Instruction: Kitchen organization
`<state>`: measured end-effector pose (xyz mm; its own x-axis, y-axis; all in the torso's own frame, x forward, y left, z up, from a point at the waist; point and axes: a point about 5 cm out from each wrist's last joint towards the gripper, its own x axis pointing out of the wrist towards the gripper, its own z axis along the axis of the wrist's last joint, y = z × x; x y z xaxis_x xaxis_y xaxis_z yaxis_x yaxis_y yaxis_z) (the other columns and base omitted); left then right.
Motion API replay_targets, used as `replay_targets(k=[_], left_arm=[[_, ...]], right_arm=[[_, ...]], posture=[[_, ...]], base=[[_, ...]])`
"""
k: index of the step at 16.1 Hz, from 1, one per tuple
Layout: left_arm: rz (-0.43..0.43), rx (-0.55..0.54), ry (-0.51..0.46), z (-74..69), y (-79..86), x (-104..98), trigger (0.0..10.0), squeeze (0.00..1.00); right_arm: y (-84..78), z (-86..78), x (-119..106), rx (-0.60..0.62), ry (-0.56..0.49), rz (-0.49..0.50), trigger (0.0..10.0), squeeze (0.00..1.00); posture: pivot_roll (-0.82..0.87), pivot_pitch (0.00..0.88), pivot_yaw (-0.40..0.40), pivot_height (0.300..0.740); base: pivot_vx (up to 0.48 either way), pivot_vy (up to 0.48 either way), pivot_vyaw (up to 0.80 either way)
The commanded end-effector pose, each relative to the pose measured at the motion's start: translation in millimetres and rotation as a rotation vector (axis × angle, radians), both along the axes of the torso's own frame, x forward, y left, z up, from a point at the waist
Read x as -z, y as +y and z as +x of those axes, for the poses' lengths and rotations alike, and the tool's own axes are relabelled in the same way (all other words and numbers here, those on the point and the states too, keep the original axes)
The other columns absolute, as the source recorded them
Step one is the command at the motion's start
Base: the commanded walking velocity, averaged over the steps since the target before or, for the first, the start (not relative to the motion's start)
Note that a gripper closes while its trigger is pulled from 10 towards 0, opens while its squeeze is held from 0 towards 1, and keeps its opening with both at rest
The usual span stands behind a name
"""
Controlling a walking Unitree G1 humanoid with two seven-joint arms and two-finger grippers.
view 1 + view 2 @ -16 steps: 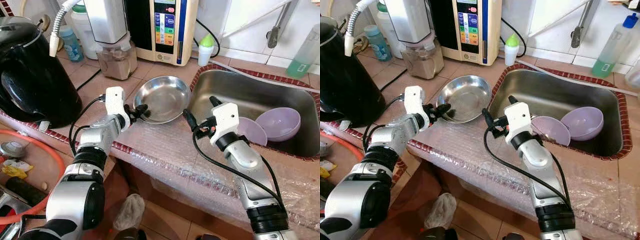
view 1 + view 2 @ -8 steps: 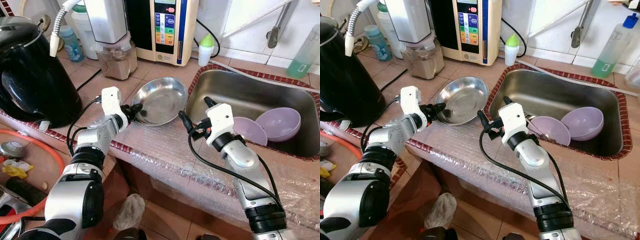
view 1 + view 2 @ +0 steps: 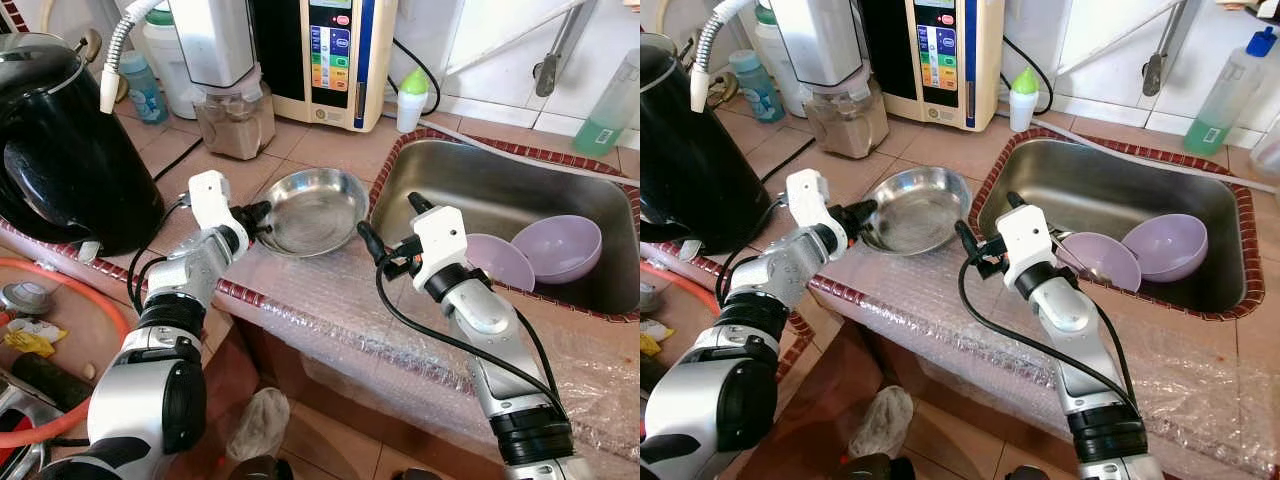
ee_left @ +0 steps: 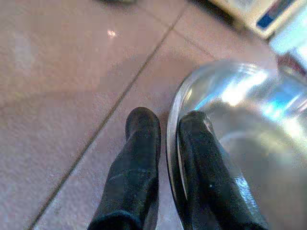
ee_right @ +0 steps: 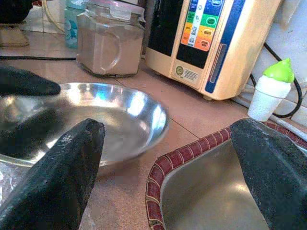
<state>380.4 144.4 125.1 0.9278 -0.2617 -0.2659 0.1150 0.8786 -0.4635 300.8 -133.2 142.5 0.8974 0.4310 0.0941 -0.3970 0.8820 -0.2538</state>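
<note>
The steel bowl [image 3: 314,209] sits on the tiled worktop [image 3: 310,145], just beside the left rim of the sink [image 3: 500,180]. The left hand [image 3: 256,214] grips the bowl's near-left rim, one finger inside and one outside (the left wrist view shows the rim pinched between them). The right hand [image 3: 390,235] hovers over the bubble-wrap sheet [image 3: 320,290] at the sink's front-left corner, fingers spread wide and grasping nothing; its fingertips [image 5: 76,153] point toward the bowl. Two lilac bowls [image 3: 555,245] lie inside the sink, touching each other. Behind the steel bowl stand a jar [image 3: 233,115], a water purifier [image 3: 335,55] and a small green-capped bottle [image 3: 411,98]. A black kettle [image 3: 55,140] stands at the far left.
</note>
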Motion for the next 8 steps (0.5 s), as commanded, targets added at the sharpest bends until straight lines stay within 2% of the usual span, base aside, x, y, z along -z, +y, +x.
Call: replay_targets(k=[1,3,6,8], left_arm=[[-0.014,-0.030,-0.004,1.7,2.8,-3,0.0,0.00],[-0.034,-0.051,-0.022,2.4,2.9,-5,0.0,0.00],[-0.072,-0.083,-0.065,4.2,3.2,-11,0.0,0.00],[-0.130,-0.071,-0.175,6.6,-0.6,-27,0.0,0.00]], right_arm=[[-1.1,2.7,-3,0.005,-0.007,0.008,10.0,0.00],[-4.0,6.1,-8,0.039,-0.003,0.089,10.0,0.00],[-4.6,9.2,-8,0.054,0.030,0.146,10.0,0.00],[-3.1,10.5,-6,0.061,0.061,0.190,10.0,0.00]], posture=[[-0.06,0.009,0.093,0.740],[-0.06,0.009,0.092,0.740],[-0.06,0.010,0.088,0.740],[-0.06,0.012,0.086,0.740]], base=[[0.000,0.000,0.00],[0.000,0.000,0.00],[0.000,0.000,0.00],[0.000,0.000,0.00]])
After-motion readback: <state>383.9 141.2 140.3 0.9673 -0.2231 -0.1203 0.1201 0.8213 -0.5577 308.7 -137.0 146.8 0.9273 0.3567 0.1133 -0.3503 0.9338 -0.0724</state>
